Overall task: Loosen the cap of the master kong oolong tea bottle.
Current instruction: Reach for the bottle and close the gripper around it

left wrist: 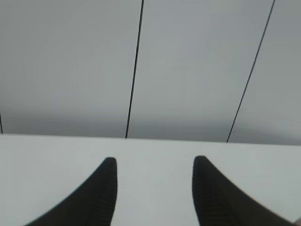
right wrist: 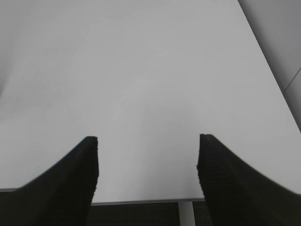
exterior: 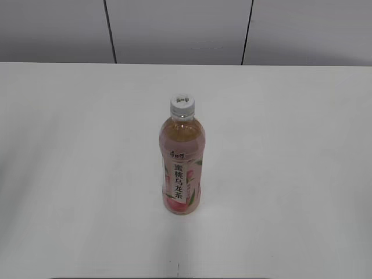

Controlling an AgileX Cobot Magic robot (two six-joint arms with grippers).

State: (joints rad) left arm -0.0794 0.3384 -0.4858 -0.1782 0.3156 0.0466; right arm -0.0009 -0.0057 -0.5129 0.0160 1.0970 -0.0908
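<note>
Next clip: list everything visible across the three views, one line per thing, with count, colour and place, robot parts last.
master kong oolong tea bottle: one, clear with pale amber tea and a pink-and-white label, standing upright near the middle of the table.
cap: one, white, on top of the bottle.
table: one, white, fills most of the exterior view.
wall: grey-white panels with dark vertical seams, behind the table.
left gripper: one, black ribbed fingers, open, above the table, facing the wall, holding nothing.
right gripper: one, black ribbed fingers, open, over the near table edge, holding nothing.
</note>
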